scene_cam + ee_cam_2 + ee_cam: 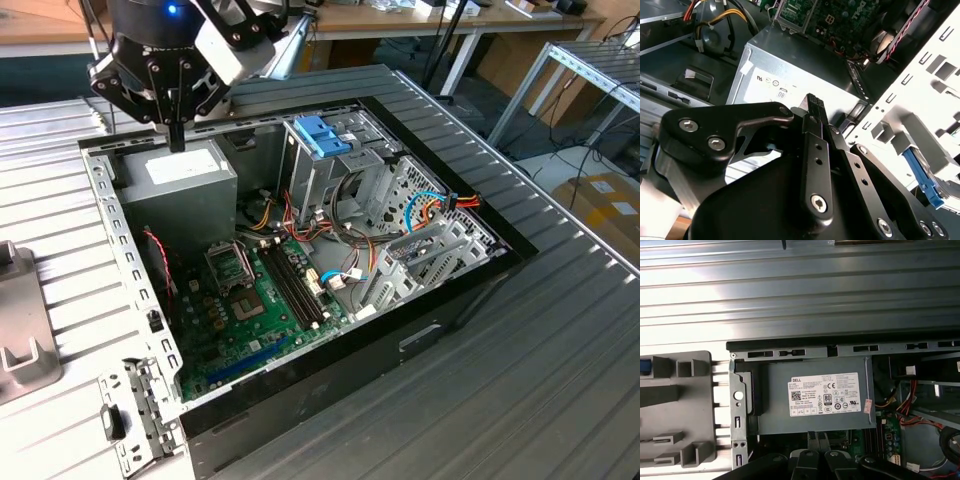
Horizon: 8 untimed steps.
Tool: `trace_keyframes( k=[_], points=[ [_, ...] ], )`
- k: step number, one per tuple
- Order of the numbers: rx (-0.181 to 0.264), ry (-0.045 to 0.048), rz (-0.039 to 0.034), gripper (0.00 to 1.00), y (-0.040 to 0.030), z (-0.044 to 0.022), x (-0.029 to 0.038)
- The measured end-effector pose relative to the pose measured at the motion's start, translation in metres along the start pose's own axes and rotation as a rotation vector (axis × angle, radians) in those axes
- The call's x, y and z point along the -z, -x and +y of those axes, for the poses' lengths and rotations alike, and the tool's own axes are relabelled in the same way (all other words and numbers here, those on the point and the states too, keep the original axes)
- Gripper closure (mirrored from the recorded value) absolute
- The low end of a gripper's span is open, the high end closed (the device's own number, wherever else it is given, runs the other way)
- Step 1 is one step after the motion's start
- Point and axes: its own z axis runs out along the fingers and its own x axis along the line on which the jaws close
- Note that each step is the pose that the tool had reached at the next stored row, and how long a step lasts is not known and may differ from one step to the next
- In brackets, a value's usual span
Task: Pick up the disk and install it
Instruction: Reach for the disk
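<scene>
My gripper (pixel 177 143) hangs shut, with nothing between its fingers, just above the grey power supply (pixel 185 182) in the back corner of the open computer case (pixel 470 285). In both wrist views the closed black fingertips (pixel 815 103) (pixel 817 438) point at the power supply's labelled top (pixel 825 395). The disk is partly in view. A blue plastic strip (pixel 923 175) lies in the grey holder (pixel 920 132) beside the case; it belongs to the disk's caddy.
A metal drive cage topped by a blue latch (pixel 322 135) stands at the case's back middle. The motherboard (pixel 250 300) and loose cables (pixel 430 205) fill the case floor. The grey slotted holder (pixel 20 330) (pixel 680 410) rests on the ribbed table (pixel 560 380) at the exterior view's left.
</scene>
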Motion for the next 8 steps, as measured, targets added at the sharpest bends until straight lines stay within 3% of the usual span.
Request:
trace_keyframes(
  k=[8],
  points=[
    [0.000, 0.0000, 0.0000, 0.90, -0.0038, -0.0003, 0.0001]
  ],
)
